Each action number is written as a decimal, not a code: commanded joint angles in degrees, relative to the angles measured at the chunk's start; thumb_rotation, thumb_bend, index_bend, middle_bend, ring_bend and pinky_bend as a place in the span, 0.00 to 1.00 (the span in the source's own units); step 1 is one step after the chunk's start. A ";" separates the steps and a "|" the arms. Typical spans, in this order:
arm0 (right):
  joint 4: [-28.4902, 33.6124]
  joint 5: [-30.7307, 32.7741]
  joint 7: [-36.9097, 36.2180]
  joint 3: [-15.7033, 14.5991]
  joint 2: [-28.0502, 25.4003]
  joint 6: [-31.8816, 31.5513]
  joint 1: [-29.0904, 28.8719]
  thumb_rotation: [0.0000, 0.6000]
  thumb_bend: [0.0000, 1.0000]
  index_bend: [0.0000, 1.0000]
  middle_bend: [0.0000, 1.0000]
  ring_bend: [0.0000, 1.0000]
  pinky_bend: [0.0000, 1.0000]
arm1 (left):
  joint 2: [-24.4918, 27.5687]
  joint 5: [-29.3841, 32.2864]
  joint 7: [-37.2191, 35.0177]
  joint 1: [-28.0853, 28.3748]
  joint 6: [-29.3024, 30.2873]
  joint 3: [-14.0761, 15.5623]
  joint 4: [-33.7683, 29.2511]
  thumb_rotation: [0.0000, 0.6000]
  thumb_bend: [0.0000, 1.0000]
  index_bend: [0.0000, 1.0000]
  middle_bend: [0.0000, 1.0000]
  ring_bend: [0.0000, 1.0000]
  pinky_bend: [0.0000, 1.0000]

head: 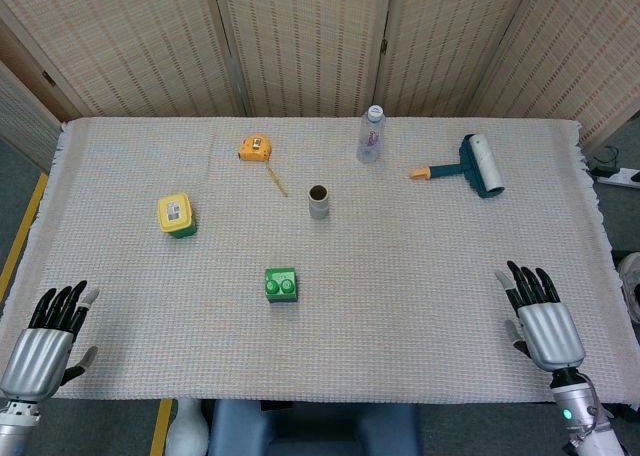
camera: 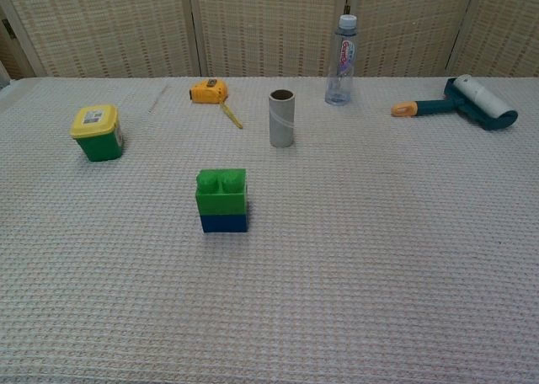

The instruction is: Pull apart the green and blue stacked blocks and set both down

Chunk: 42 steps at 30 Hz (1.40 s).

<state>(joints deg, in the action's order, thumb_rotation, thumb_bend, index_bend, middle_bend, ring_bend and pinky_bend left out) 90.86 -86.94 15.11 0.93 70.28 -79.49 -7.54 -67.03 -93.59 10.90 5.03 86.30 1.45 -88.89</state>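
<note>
The left hand (head: 42, 341) hovers above the table's near left corner, fingers spread, holding nothing. Farther in on the cloth (head: 420, 276) stands a yellow-lidded tub (head: 176, 214), and beyond it, toward the far edge, a tape measure (head: 255, 150) with its tape pulled out. The green block (camera: 221, 191) sits stacked on the blue block (camera: 224, 222) near the table's middle, well apart from both hands and nearer the left one. Behind the stack stands a cardboard tube (head: 318, 201), then a bottle (head: 371, 134) and a lint roller (head: 470, 166). The right hand (head: 540, 318) hovers above the near right corner, fingers spread and empty.
</note>
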 commanded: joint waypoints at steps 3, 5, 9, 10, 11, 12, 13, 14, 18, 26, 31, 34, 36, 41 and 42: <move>0.49 -0.66 0.20 -0.54 -0.32 -0.87 0.59 1.00 0.49 0.00 0.00 0.00 0.00 | -0.05 -2.61 -2.43 1.04 -1.31 1.44 0.10 1.00 0.28 0.00 0.00 0.00 0.00; 0.68 -1.37 0.08 -0.97 -0.50 -1.23 0.81 1.00 0.49 0.00 0.00 0.00 0.00 | -0.48 -3.65 -3.53 1.50 -1.61 1.81 0.55 1.00 0.26 0.00 0.00 0.00 0.00; 1.36 -2.40 -1.18 -1.18 -1.05 -2.66 1.39 1.00 0.49 0.00 0.00 0.00 0.00 | -1.90 -6.50 -7.49 2.64 -1.83 2.82 1.66 1.00 0.25 0.00 0.03 0.01 0.00; 1.48 -2.21 -1.35 -1.11 -1.11 -2.78 1.50 1.00 0.49 0.00 0.00 0.00 0.00 | -2.21 -7.23 -9.31 3.12 -2.13 3.15 1.99 1.00 0.25 0.00 0.08 0.04 0.02; 1.54 -1.99 -1.42 -1.00 -1.19 -2.73 1.51 1.00 0.48 0.00 0.00 0.00 0.00 | -2.47 -7.80 -11.74 3.73 -2.80 3.59 2.35 1.00 0.25 0.00 0.12 0.07 0.04; 1.45 -1.48 -1.34 -0.74 -1.18 -2.65 1.53 1.00 0.48 0.00 0.00 0.00 0.00 | -2.69 -8.28 -15.47 4.64 -4.10 4.30 2.80 1.00 0.25 0.00 0.16 0.10 0.07; 1.37 -1.02 -1.10 -0.53 -1.08 -2.58 1.54 1.00 0.48 0.00 0.00 0.00 0.00 | -2.81 -8.42 -18.39 5.32 -5.12 4.76 2.88 1.00 0.25 0.00 0.18 0.11 0.09; 1.30 -0.63 -0.69 -0.34 -0.86 -2.37 1.47 1.00 0.48 0.00 0.00 0.00 0.00 | -3.11 -8.57 -21.71 6.22 -6.12 5.03 2.90 1.00 0.24 0.00 0.19 0.10 0.09; 1.61 -2.10 -0.19 -0.78 0.17 -2.11 1.02 1.00 0.49 0.00 0.00 0.00 0.00 | -6.36 -7.56 -23.99 7.29 -5.91 3.32 1.27 1.00 0.21 0.00 0.26 0.09 0.00; 0.83 -6.02 1.20 -2.75 2.65 -0.82 0.04 1.00 0.48 0.00 0.00 0.00 0.00 | -15.43 -1.86 -11.36 11.38 -11.77 -2.74 -3.23 1.00 0.21 0.00 0.31 0.09 0.00; 0.71 -5.38 -1.04 -2.40 1.92 -0.19 -0.38 1.00 0.48 0.00 0.00 0.00 0.00 | -21.22 1.46 -7.60 15.90 -15.59 -7.24 0.21 1.00 0.23 0.00 0.31 0.08 0.00; 0.64 -4.60 -2.18 -1.87 1.59 -0.18 -0.46 1.00 0.48 0.00 0.00 0.00 0.00 | -24.46 5.23 -6.96 17.66 -17.69 -9.43 1.15 1.00 0.23 0.00 0.31 0.07 0.00; 0.22 -3.98 -3.03 -1.48 1.46 0.01 -0.60 1.00 0.48 0.00 0.00 0.00 0.00 | -26.70 8.41 -4.72 18.90 -19.48 -10.83 1.06 1.00 0.22 0.00 0.30 0.05 0.00; 0.08 -2.55 -5.85 -1.18 0.46 2.10 -1.43 1.00 0.48 0.00 0.00 0.00 0.00 | -30.91 13.67 1.48 21.81 -22.51 -12.86 1.24 1.00 0.22 0.00 0.28 0.02 0.00; 0.27 -2.68 -6.45 -1.34 0.05 2.49 -1.62 1.00 0.48 0.00 0.00 0.00 0.00 | -31.93 14.57 2.69 22.49 -22.77 -13.36 1.92 1.00 0.22 0.00 0.28 0.02 0.00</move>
<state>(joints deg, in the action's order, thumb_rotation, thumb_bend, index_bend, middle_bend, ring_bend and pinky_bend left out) 90.99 -89.77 9.24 -0.35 70.78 -77.53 -8.85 -96.60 -81.45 10.91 25.69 65.08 -10.42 -87.85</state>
